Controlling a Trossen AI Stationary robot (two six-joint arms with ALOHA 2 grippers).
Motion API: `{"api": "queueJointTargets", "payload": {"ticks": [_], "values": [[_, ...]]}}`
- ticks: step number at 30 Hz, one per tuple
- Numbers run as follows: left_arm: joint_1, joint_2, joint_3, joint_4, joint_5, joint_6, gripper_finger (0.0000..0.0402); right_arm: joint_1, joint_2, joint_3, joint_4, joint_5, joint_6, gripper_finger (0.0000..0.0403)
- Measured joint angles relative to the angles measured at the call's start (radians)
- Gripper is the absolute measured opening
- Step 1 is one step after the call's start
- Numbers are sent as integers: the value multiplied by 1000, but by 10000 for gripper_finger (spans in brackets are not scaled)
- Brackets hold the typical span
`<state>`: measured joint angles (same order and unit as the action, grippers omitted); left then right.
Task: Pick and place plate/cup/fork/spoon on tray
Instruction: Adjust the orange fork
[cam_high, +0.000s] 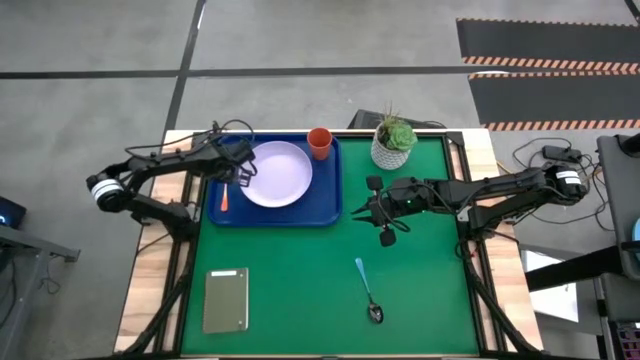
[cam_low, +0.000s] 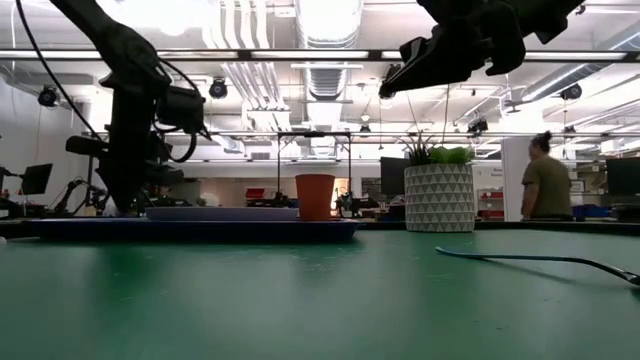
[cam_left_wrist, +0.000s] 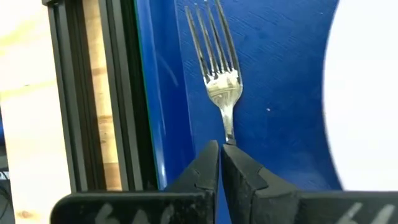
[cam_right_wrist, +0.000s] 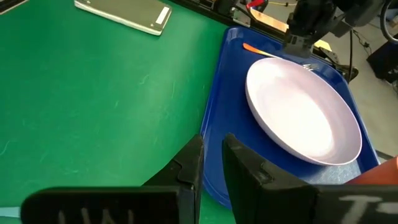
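Note:
The dark blue tray (cam_high: 330, 205) sits at the table's far left. The lavender plate (cam_high: 276, 174) lies on it, and the orange-red cup (cam_high: 319, 143) stands upright at its far right corner. My left gripper (cam_left_wrist: 220, 146) is shut on nothing, just above the fork (cam_left_wrist: 214, 56) over the tray's left strip, between the plate and the rim. The fork's orange handle (cam_high: 224, 198) points toward the near side. The spoon (cam_high: 368, 292) lies flat on the green mat, near right. My right gripper (cam_right_wrist: 212, 144) hovers right of the tray with its fingers almost together, holding nothing. My left gripper has its closed fingertips over the fork's thin metal neck (cam_left_wrist: 229, 138), just behind the tines. The fingers come from above, pointing down. The fork lies level along the tray's left side. I cannot tell whether it rests on the tray floor or hangs just above it.
A white pot with a green plant (cam_high: 393, 146) stands at the far edge, right of the cup. A grey-green slab (cam_high: 226, 299) lies on the mat at the near left. A person (cam_low: 548, 180) stands in the room beyond the table.

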<state>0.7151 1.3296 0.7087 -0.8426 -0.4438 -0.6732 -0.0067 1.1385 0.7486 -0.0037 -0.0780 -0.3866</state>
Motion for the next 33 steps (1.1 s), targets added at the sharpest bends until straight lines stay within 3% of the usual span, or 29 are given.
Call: {"api": "queueJointTargets", "payload": {"ticks": [33], "values": [[6,110,-22,75,-59,-53,0,0,0,0,-1,0,15,49]]}}
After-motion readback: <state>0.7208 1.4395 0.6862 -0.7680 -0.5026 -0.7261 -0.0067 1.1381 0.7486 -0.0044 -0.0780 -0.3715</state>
